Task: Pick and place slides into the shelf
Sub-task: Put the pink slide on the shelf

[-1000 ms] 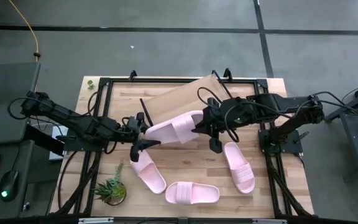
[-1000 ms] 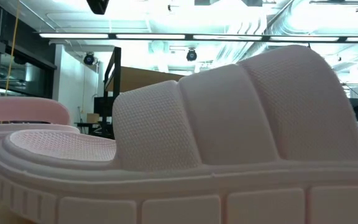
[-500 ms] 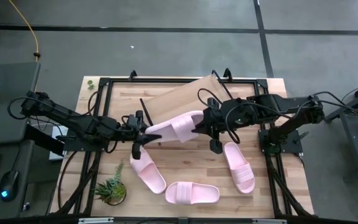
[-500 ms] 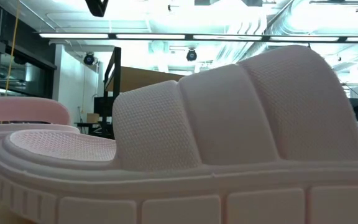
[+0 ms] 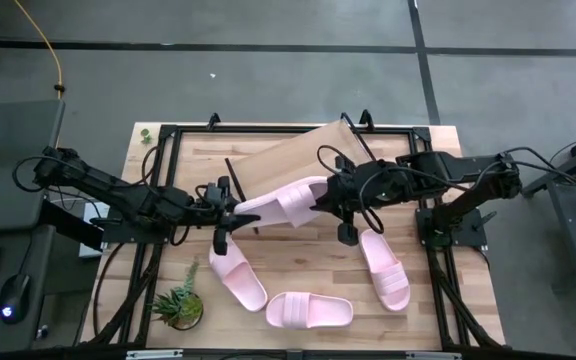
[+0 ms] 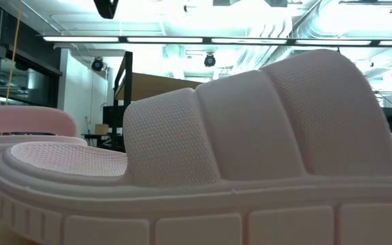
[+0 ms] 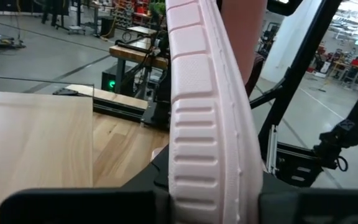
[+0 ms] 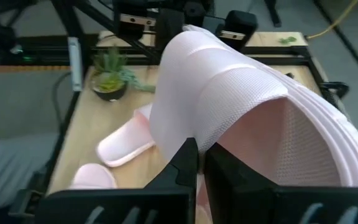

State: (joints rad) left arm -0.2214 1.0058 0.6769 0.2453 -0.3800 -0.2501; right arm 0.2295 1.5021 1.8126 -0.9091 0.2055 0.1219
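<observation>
A light-pink foam slide sandal (image 5: 286,204) with a ribbed sole edge and a mesh-textured wide strap hangs at the centre of the high view, over the lower edge of the slanted light-wood rectangular shelf board (image 5: 298,157). The left claw (image 5: 230,213) is clamped on its heel end and the right claw (image 5: 320,203) is pinched closed on its strap. Three more light-pink foam slide sandals (image 5: 309,310) lie flat on the butcher-block tabletop (image 5: 428,310) in the lower centre.
</observation>
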